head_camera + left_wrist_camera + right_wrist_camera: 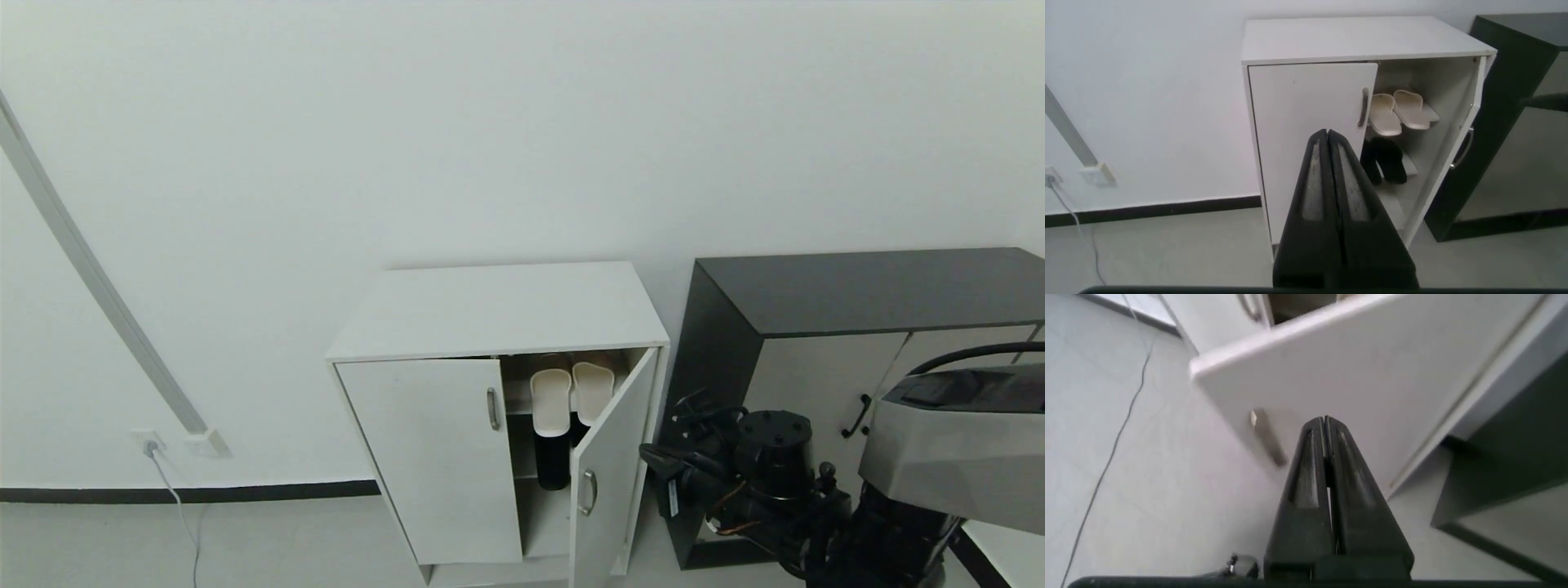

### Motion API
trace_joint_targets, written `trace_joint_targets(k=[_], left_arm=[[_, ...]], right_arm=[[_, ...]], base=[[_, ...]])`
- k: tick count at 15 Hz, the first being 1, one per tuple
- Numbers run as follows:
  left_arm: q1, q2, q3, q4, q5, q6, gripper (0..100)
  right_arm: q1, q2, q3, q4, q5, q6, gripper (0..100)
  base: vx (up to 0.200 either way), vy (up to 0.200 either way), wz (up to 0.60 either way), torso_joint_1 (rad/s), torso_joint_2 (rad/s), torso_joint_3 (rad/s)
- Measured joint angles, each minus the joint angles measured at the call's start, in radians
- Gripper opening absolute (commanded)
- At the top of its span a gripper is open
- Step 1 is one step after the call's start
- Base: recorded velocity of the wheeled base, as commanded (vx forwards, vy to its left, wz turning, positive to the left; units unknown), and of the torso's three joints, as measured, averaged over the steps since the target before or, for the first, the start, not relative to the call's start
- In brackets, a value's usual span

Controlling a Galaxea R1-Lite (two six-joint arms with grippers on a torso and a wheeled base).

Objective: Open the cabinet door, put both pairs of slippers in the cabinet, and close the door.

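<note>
Both pairs are sitting inside the cabinet: white slippers above black slippers. Left claw and right claw are pinched together, empty. Risk: right claw skidding off the open door; the overhanging white slippers jamming it.

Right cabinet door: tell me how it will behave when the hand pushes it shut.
The right cabinet door looks like a flat, rigid panel standing ajar, so it should probably swing rather than flex. Its face looks smooth, so the shut right hand may slide across it unless it pushes squarely.
</note>
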Motion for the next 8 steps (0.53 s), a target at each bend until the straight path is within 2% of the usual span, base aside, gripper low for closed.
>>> trace_joint_targets(k=[4, 8], left_arm=[[0.000, 0.000, 0.000, 0.000, 0.000, -0.001, 0], [0.000, 0.000, 0.000, 0.000, 0.001, -0.001, 0]], right_arm=[[0.000, -0.014, 0.057, -0.023, 0.000, -0.004, 0], [-0.002, 0.027, -0.015, -0.005, -0.001, -0.004, 0]], base=[[0.000, 0.000, 0.00, 0.000, 0.00, 0.000], [0.000, 0.000, 0.00, 0.000, 0.00, 0.000]])
